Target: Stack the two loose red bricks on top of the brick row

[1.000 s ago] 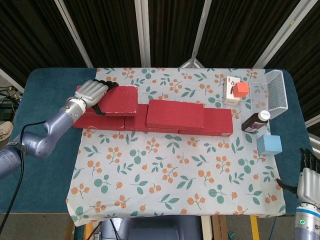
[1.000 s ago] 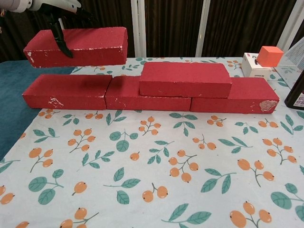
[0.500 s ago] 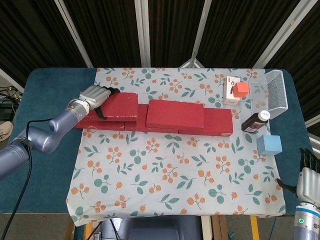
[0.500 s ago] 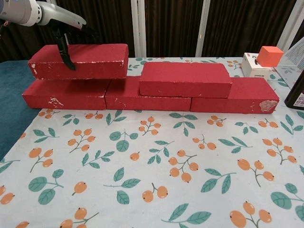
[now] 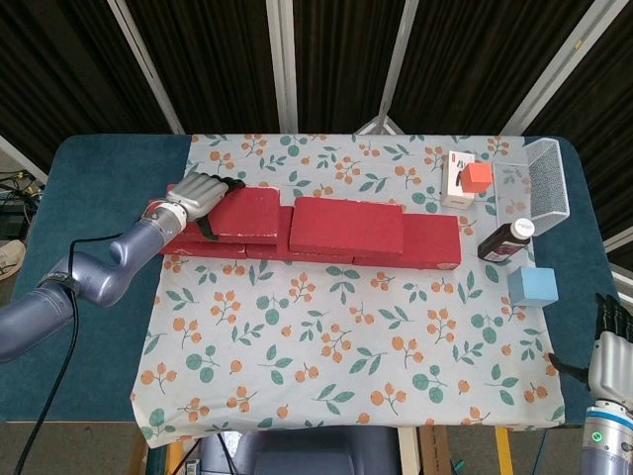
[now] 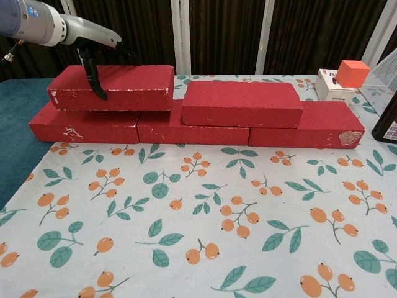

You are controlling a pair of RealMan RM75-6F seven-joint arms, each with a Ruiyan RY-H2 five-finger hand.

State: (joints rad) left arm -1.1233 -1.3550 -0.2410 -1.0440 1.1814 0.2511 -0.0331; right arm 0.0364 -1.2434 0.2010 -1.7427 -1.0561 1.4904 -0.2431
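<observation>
Red bricks: from the head view, the left red brick (image 5: 240, 211) is held just above the brick row (image 5: 425, 240), at its left end, just beside the second red brick (image 5: 346, 227) that sits on the row's middle. The left hand (image 5: 199, 192) grips this brick's left end. The right hand (image 5: 609, 354) hangs far from the row, fingers a little apart, holding nothing.

From the chest view, the left red brick (image 6: 121, 88) hovers just above the brick row (image 6: 298, 131), thumb (image 6: 94, 79) pressed on its front face, other fingers curled over its top. The second red brick (image 6: 240, 103) lies just to its right.
</observation>
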